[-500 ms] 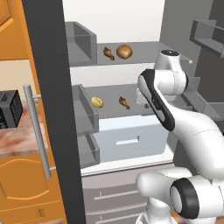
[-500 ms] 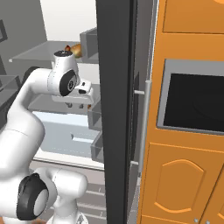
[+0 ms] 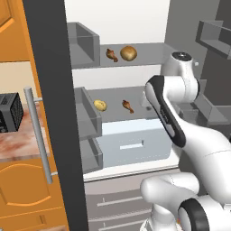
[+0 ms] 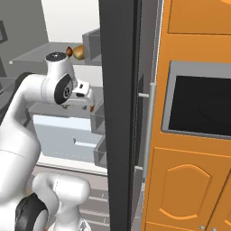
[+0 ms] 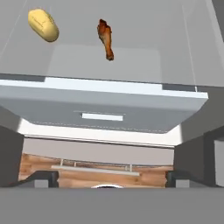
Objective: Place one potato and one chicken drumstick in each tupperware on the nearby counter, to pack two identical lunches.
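A: Open fridge seen from behind a white arm. On the middle shelf, a small yellow potato (image 3: 100,105) and a reddish-brown chicken drumstick (image 3: 128,106), fat end tapering to thin bone, apart from each other. On the shelf above, a bigger golden-brown potato (image 3: 128,53) just beside a second drumstick (image 3: 111,55).

B: And the claw?

A: Seen in the hand view: claw (image 5: 111,179) released, dark tips spread wide at the lower corners, gripping nothing. Yellow potato ahead and to the upper left, drumstick ahead near centre, both well clear of the tips. Pale drawer (image 5: 103,107) directly in front.

B: Anything else from the sides?

A: From the left, a black toaster (image 3: 10,113) on a pinkish marble counter (image 3: 20,142). From the right, a dark oven window (image 4: 200,106) in orange cabinets. Arm bent sharply, elbow low, wrist level with the middle shelf.
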